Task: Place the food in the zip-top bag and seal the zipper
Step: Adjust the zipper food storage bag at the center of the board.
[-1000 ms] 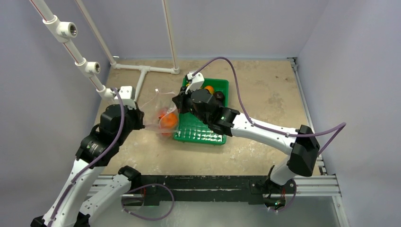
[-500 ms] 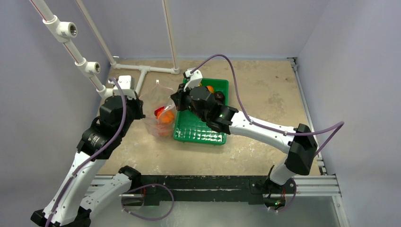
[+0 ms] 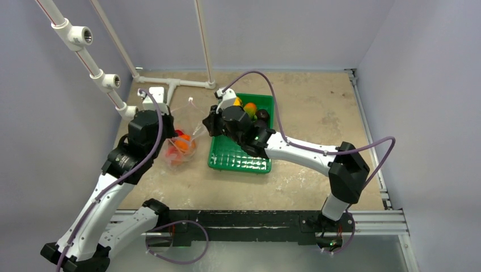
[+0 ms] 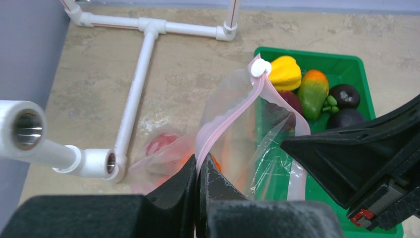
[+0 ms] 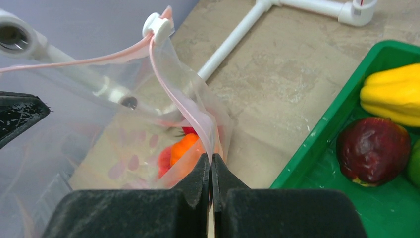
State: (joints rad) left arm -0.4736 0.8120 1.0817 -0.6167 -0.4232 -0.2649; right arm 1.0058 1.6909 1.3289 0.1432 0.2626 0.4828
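Note:
The clear zip-top bag [image 3: 180, 144] hangs between both grippers, left of the green tray [image 3: 241, 161]. It holds an orange [image 5: 184, 146] and a red tomato [image 5: 165, 159]. My left gripper [image 4: 198, 161] is shut on the pink zipper [image 4: 229, 116] strip at one side of the mouth. My right gripper [image 5: 210, 161] is shut on the strip [image 5: 184, 103] at the other side. The white slider [image 4: 260, 68] sits at the far end, and the mouth gapes open. A yellow pepper [image 4: 285, 72], a green-orange pepper [image 4: 314, 89], a dark red piece [image 5: 374, 148] and two dark pieces [image 4: 344, 94] lie in the tray.
A white pipe frame [image 3: 170, 85] lies on the table behind the bag, and slanted pipes with fittings [image 3: 85, 37] rise at the left. Grey walls close in the back and both sides. The tray rim [image 5: 322, 129] is just right of the bag.
My left gripper has moved toward the back, and the bag has moved away from the tray's left edge. The bag's contents now hang further left.

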